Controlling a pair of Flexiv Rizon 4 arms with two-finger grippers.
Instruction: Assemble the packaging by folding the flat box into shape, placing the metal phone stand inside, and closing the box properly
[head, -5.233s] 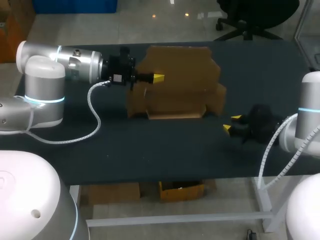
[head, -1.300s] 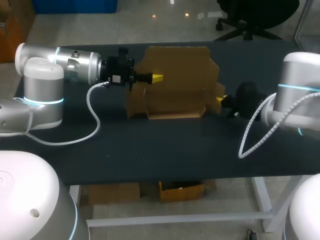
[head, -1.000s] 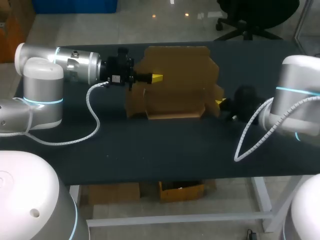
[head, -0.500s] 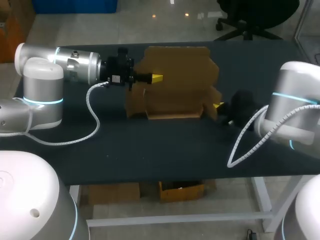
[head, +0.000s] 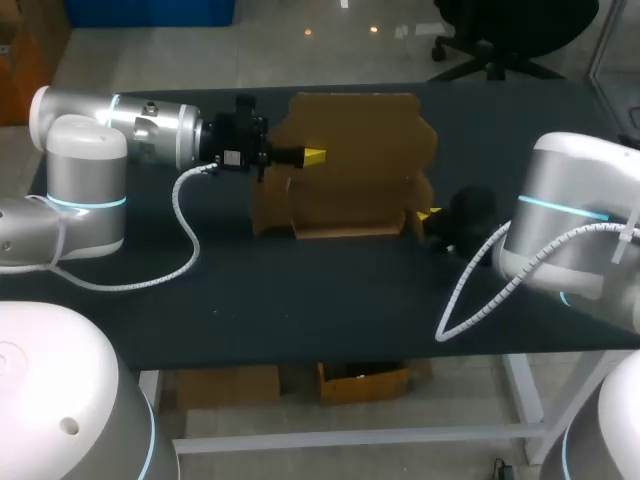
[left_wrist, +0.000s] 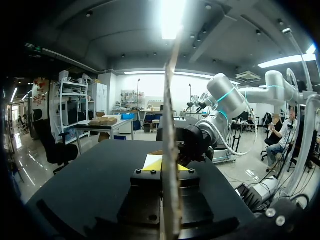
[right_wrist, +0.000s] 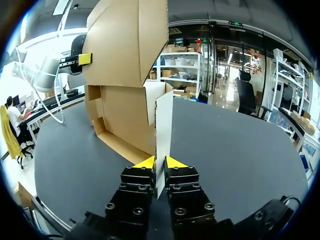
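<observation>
The right gripper (right_wrist: 160, 162) has swung in to pinch the brown cardboard box's (head: 345, 205) side flap (right_wrist: 163, 125), the left gripper (head: 312, 155) clamping its upright panel (head: 355, 125): folding proceeds.

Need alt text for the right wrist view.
The right end effector is shut on an upright side flap of the cardboard box, which stands partly folded on the black table; the left end effector grips its tall back panel.
</observation>
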